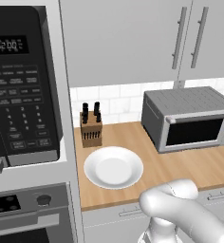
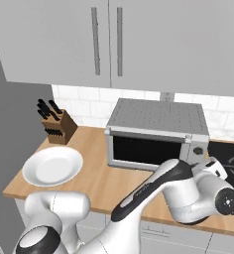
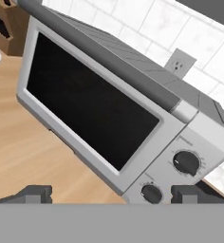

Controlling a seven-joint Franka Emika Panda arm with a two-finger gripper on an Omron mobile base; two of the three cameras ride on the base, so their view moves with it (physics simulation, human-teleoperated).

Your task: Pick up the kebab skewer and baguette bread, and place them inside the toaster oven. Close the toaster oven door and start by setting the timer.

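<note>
While its two dark fingertips stand wide apart and empty, the gripper point(image 3: 111, 193) faces the boxy grey toaster oven point(image 3: 118, 109) on the wooden counter point(image 1: 190, 163) — dark glass door point(image 3: 88, 102) shut, interior hidden, long axis along the tiled wall point(image 1: 114, 102).

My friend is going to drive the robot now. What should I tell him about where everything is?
Gripper: jaws open, holding nothing, facing the knobs of the toaster oven.
Toaster oven door: shut. Its glass is too dark to tell what lies inside.
Kebab skewer and baguette bread: I can't spot either. The white plate beside the knife block is bare.
Done, as far as it shows: door closed.
Left: confirm the food is inside, then set the timer.
</note>
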